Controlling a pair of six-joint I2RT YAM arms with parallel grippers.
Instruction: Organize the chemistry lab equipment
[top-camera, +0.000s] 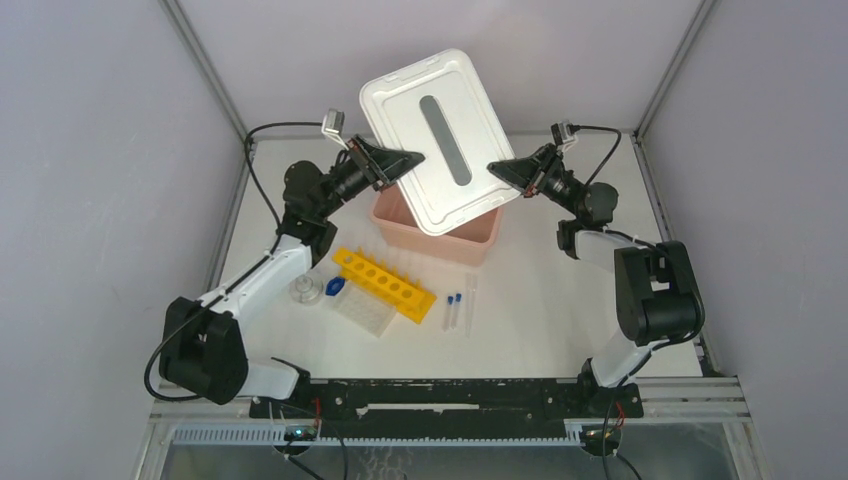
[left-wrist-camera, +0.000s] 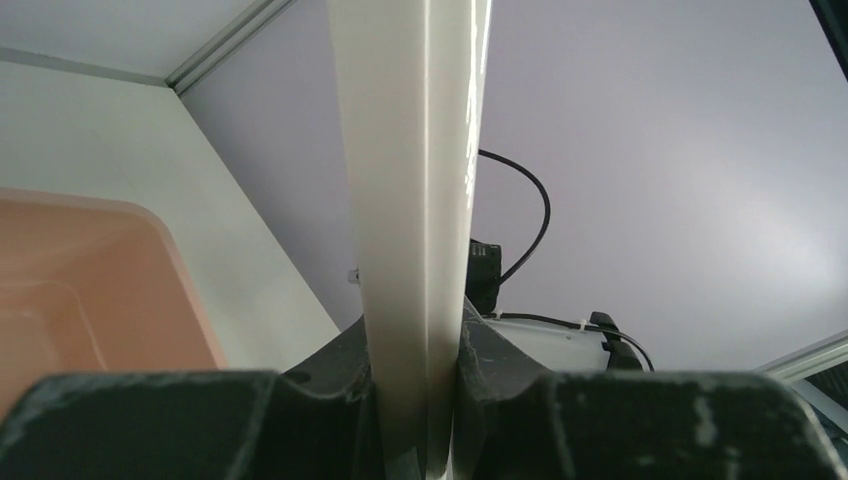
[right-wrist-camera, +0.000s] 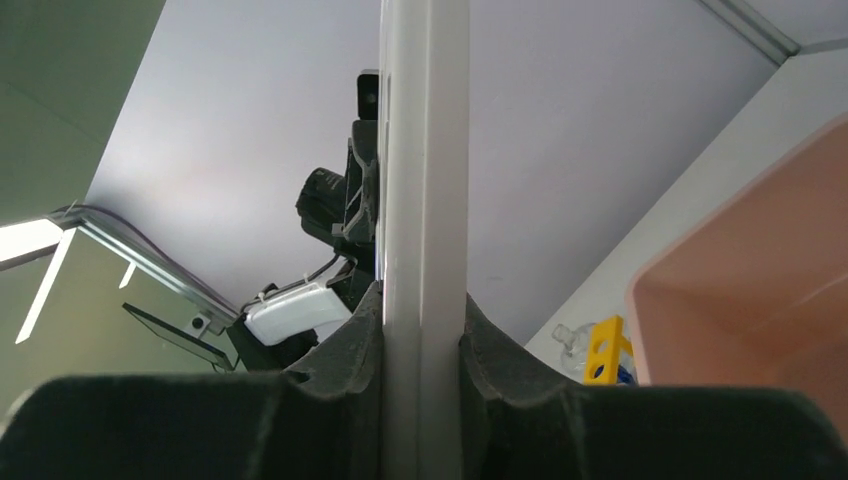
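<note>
1. white lid with a grey slot hangs tilted in the air over the pink box, its low corner above the box's front rim.
2. the left gripper is clamped on the lid's left edge and the right gripper on its right edge. both wrist views show the pads pressed flat against the lid's thin rim.
3. the box stands open at the back middle of the table. the lid hides most of it from above, and the inside that shows in the wrist views is plain pink wall.
4. the yellow tube rack lies slantwise just in front of the box, and its row of holes looks unfilled.
5. the clear gridded well plate touches the rack's near side. the round clear glassware sits just left of it, with a blue-capped piece between them.
6. two blue-capped vials lie flat right of the rack, with the thin clear tube just beside them.
7. bare table runs from the tube to the right wall, and the left arm reaches over the strip along the left wall.
</note>
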